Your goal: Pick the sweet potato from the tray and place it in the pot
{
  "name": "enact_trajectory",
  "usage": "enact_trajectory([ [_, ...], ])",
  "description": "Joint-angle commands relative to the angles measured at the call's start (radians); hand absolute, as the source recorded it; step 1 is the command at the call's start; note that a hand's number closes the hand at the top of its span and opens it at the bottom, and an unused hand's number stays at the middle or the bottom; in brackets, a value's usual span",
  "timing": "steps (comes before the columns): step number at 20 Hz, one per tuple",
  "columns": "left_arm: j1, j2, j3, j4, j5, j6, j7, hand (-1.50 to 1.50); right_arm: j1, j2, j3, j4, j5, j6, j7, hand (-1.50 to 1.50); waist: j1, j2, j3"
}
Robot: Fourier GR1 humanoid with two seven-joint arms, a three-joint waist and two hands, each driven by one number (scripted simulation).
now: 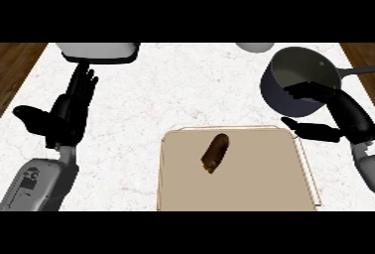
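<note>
A white counter (183, 94) holds a beige tray (242, 183) at the near middle and a dark pot (293, 79) far right. The left hand (62, 116) rests at the left with fingers straight; the right hand (330, 116), fingers relaxed and holding nothing, is just beside the pot. The potato (215, 153) lies on the tray.

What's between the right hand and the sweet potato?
Nothing stands between them. In the head view, only bare tray surface separates the sweet potato from the right hand, which is beside the pot.
</note>
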State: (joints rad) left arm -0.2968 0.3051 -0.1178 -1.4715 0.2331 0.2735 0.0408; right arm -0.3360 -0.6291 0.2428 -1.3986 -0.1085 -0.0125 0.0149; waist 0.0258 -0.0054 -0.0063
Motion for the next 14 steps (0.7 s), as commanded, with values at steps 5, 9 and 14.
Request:
enact_trajectory([
  [5, 0.040, 0.032, 0.085, -0.065, 0.061, -0.064, -0.025, 0.00, -0.019, -0.088, 0.088, -0.104, 0.170, 0.124, -0.074, -1.50, -0.020, 0.002, 0.006],
  [9, 0.050, 0.030, 0.107, -0.018, 0.061, -0.090, -0.094, 0.00, -0.104, -0.128, 0.153, -0.180, 0.222, 0.219, 0.142, -1.50, -0.016, 0.003, 0.004],
  [14, -0.022, -0.014, 0.058, -0.022, 0.012, -0.035, -0.041, 0.00, -0.206, -0.072, 0.281, -0.193, 0.273, 0.364, 0.342, -1.50, -0.009, 0.005, 0.004],
])
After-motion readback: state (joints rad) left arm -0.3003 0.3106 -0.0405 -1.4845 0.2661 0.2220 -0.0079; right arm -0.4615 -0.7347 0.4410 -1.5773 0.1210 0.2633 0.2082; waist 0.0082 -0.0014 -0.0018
